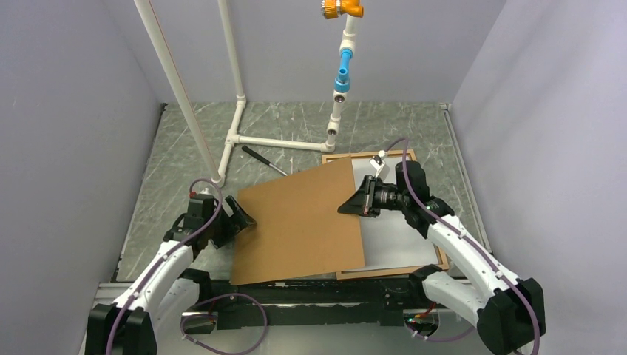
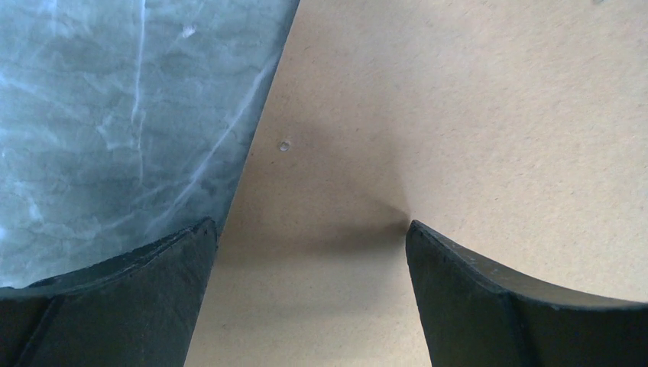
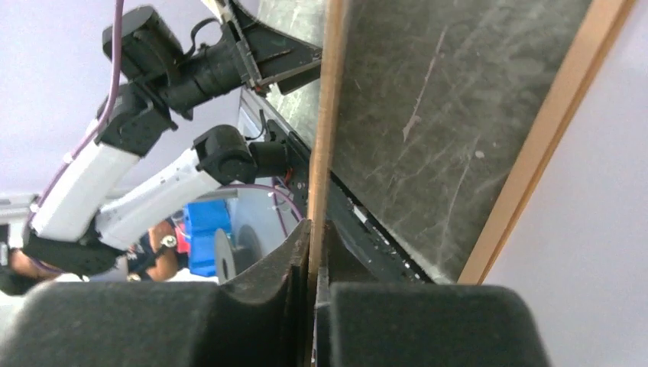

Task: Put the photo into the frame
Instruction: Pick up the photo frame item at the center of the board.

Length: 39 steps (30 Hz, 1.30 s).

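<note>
The frame (image 1: 367, 155) lies flat at the right of the table, and a white sheet (image 1: 403, 233), the photo showing its plain reverse, lies inside it. A plain brown backing board (image 1: 299, 222) covers the frame's left part. My right gripper (image 1: 349, 206) is shut on the board's right edge; in the right wrist view the board (image 3: 325, 130) runs edge-on between the pads of my right gripper (image 3: 313, 233), with a frame rail (image 3: 535, 157) beside it. My left gripper (image 1: 248, 220) stands open at the board's left edge. In the left wrist view my left gripper (image 2: 309, 229) is over the board (image 2: 458, 115).
A white pipe stand (image 1: 236, 129) with a blue and orange fitting (image 1: 342, 70) stands at the back. A thin black tool (image 1: 264, 160) lies on the marbled table (image 1: 192, 133) beside it. Grey walls close in on both sides.
</note>
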{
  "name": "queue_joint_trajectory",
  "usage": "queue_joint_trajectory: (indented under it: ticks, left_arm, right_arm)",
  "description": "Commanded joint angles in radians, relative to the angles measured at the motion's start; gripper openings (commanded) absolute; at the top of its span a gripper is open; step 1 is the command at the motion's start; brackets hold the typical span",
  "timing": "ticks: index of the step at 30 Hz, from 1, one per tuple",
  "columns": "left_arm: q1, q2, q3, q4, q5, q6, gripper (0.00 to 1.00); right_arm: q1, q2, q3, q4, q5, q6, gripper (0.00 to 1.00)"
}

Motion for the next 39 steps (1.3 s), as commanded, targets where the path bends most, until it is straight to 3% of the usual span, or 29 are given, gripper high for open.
queue_joint_trajectory:
  ticks: [1, 9, 16, 28, 39]
  left_arm:
    - [-0.012, -0.052, -0.013, -0.143, 0.044, -0.01, 0.98]
    - [-0.012, -0.234, 0.158, -0.34, 0.001, 0.039, 0.99]
    - [-0.012, -0.281, 0.296, -0.408, 0.023, 0.052, 0.99]
    - [-0.012, -0.272, 0.291, -0.388, 0.088, 0.049, 0.99]
    - [-0.012, -0.257, 0.288, -0.403, 0.097, 0.065, 1.0]
  right_arm:
    - [0.005, -0.032, 0.132, -0.128, 0.064, -0.076, 0.01]
    - [0.01, -0.009, 0.559, -0.502, 0.227, -0.29, 0.0]
    - [0.025, 0.033, 0.839, -0.644, 0.318, -0.435, 0.0]
    - [0.225, 0.093, 1.021, -0.77, 0.754, -0.63, 0.0]
    - [0.261, 0.04, 1.05, -0.644, 0.678, -0.823, 0.0]
